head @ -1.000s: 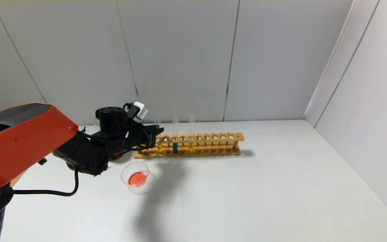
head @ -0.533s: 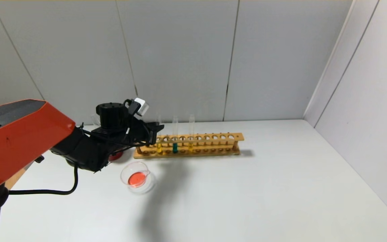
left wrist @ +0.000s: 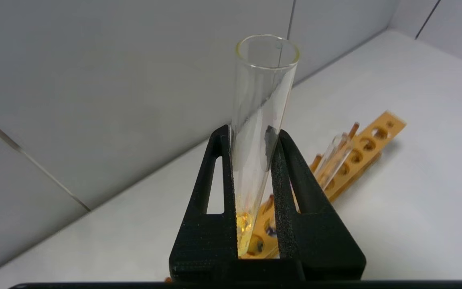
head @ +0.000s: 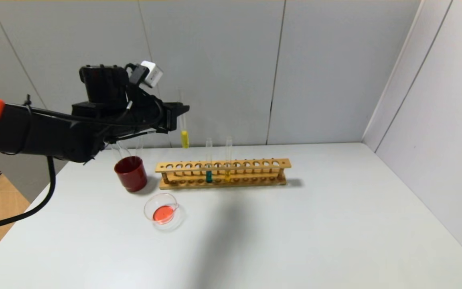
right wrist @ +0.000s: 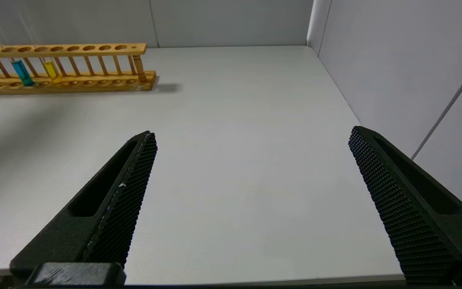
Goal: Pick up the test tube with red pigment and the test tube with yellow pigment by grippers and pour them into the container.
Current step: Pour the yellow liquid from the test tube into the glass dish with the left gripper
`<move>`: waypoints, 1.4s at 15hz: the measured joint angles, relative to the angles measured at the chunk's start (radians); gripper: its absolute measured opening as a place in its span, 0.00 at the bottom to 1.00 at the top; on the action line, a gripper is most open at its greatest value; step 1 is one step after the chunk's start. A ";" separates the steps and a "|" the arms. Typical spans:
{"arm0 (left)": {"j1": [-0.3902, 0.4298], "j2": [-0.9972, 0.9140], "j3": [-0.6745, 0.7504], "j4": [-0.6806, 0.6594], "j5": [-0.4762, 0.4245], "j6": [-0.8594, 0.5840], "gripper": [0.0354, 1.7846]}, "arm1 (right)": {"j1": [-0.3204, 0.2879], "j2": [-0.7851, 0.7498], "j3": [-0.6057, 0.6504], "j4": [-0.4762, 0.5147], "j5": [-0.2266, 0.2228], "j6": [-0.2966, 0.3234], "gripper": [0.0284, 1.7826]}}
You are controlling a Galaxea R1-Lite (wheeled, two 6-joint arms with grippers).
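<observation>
Surface: white tabletop (head: 295, 224), grey panelled walls behind and on robot's right, wood floor showing past table's left edge. Wooden test-tube rack (head: 223, 172) sits lengthwise toward back of table; holds a green-liquid tube (head: 209, 166) and, just beside it, a yellow-liquid tube (head: 228, 164), both upright. Dark red cup (head: 130, 173) stands just left of rack w/ a couple of clear tubes leaning in it. Container (head: 163, 210) (low glass dish w/ lip) is in front of rack's left end, red-orange liquid pooled in its bottom.

Arm pose: I have L arm stretched roughly level across from the left, high above the table. Left gripper (head: 179, 114) hangs above rack's left end, pinching the test tube with yellow pigment (head: 184, 128) partway up the glass; tube near upright, yellow liquid at rounded bottom, clear of the rack. L wrist cam confirms: tube (left wrist: 261, 120) clamped between both pads (left wrist: 281, 176), open mouth above them. Right gripper (right wrist: 251, 192) well above bare table on robot's right side, fingers spread wide, nothing between them; rack visible well apart from it.

Change vs 0.5 s ago: L gripper was down at rack level w/ tube seated in a left-end hole. Now raised well up, tube fully out. Red cup no longer hidden by arm. Dish, other two rack tubes unchanged.
</observation>
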 joint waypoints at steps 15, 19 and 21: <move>0.191 -0.426 0.314 0.324 0.153 0.435 0.16 | 0.000 0.000 0.000 0.000 0.000 0.000 0.98; 0.203 -0.460 0.434 0.321 0.140 0.590 0.16 | 0.000 0.000 0.000 0.000 0.000 0.000 0.98; 0.204 -0.466 0.488 0.320 0.107 0.662 0.16 | 0.000 0.000 0.000 0.000 0.000 0.000 0.98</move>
